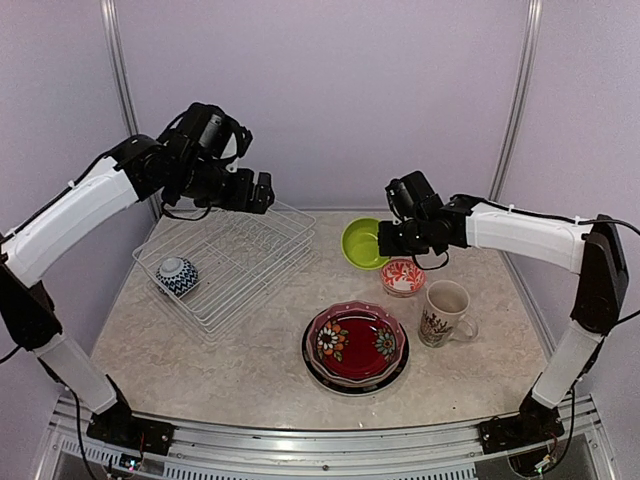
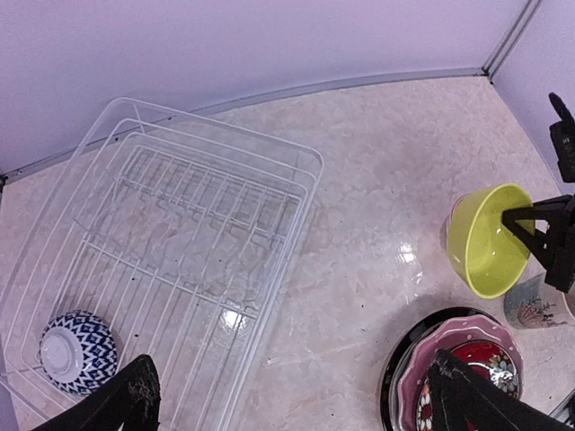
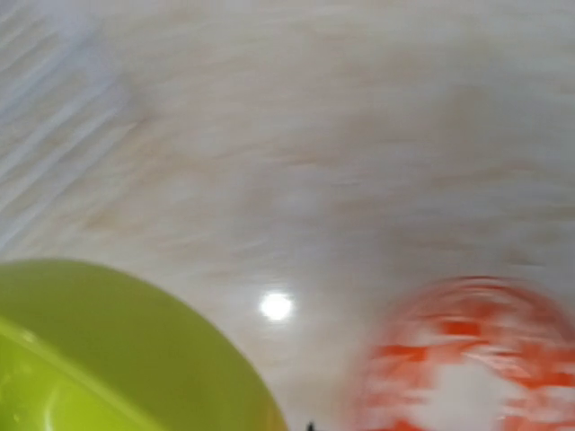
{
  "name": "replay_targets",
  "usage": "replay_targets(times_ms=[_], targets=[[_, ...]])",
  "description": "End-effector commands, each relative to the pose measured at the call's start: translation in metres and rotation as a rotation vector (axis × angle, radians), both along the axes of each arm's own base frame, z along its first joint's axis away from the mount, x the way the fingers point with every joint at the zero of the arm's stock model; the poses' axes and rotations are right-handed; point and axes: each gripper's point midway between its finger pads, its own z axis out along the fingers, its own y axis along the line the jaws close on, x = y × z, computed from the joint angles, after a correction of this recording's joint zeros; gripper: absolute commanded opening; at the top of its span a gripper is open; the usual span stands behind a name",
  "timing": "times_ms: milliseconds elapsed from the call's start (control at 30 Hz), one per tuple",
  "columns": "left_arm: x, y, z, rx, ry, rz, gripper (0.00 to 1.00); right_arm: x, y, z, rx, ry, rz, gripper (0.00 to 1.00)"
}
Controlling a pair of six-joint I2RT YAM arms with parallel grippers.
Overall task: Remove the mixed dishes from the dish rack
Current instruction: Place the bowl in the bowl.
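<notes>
Left jaws spread wide above the dish rack (image 2: 198, 233), lined up, I'd guess, for the upturned blue-white bowl (image 2: 79, 352) alone in one corner; right jaws hold the green bowl (image 1: 362, 243) above the worktop (image 1: 250, 360); plates (image 1: 356, 345) and mug (image 1: 445, 312) already out.

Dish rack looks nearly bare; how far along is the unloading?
Nearly done. The plate stack, mug, red-white bowl and lime bowl are out of the dish rack. The right gripper is at the lime bowl and grips it. The left gripper hangs open above the rack, holding nothing. Left to do: one blue-white bowl, upside down in a rack corner.
</notes>
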Motion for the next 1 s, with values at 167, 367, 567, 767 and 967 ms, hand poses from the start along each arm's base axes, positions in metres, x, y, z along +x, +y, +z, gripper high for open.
replay_targets(times_ms=[167, 367, 567, 767, 967], targets=[[-0.011, 0.066, 0.053, -0.249, -0.017, -0.017, 0.99, 0.013, -0.085, -0.017, -0.134, 0.106, -0.104, 0.0], [-0.007, 0.095, 0.054, -0.342, -0.035, -0.024, 0.99, 0.019, -0.098, -0.042, -0.127, 0.194, -0.082, 0.0], [0.003, 0.115, 0.059, -0.631, 0.077, -0.082, 0.99, 0.021, -0.098, -0.067, -0.143, 0.255, -0.073, 0.0], [0.017, 0.139, 0.044, -0.656, 0.1, 0.001, 0.99, 0.024, -0.099, -0.082, -0.153, 0.28, -0.083, 0.0], [0.034, 0.159, 0.023, -0.579, 0.141, 0.157, 0.99, 0.021, -0.104, -0.099, -0.164, 0.315, -0.09, 0.06]])
